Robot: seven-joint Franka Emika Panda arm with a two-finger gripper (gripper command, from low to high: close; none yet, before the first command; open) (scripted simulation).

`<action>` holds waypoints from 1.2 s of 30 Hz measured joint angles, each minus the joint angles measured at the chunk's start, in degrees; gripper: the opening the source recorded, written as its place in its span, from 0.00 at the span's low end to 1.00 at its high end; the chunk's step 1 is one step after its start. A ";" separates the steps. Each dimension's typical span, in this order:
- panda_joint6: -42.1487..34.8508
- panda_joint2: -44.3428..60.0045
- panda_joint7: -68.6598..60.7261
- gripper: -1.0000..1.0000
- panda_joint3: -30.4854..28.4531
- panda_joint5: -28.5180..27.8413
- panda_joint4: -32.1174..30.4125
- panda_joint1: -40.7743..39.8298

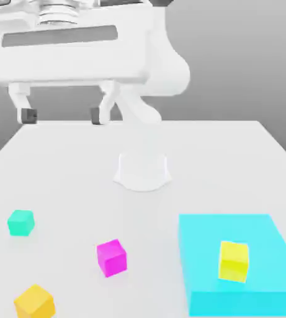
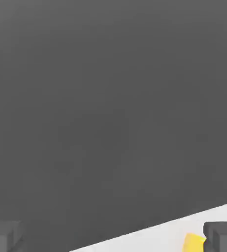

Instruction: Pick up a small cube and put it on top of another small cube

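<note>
The pincer (image 1: 64,116) hangs wide apart above the bench (image 1: 188,149), while the amber-orange cube (image 1: 35,303) sits near the exterior view's lower left corner — probably light, rigid and easily gripped square across two opposite sides.

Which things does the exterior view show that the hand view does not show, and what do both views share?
Only in the exterior view: the green cube, the magenta cube, the bright yellow cube, the flat cyan block and the white robot arm. Only in the hand view: I find no additional object. Both share: the amber-orange cube, partly seen in the hand view, the white tabletop and the open gripper.
</note>
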 joint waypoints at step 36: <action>9.15 22.67 8.29 0.00 -8.07 5.93 -7.41 -9.65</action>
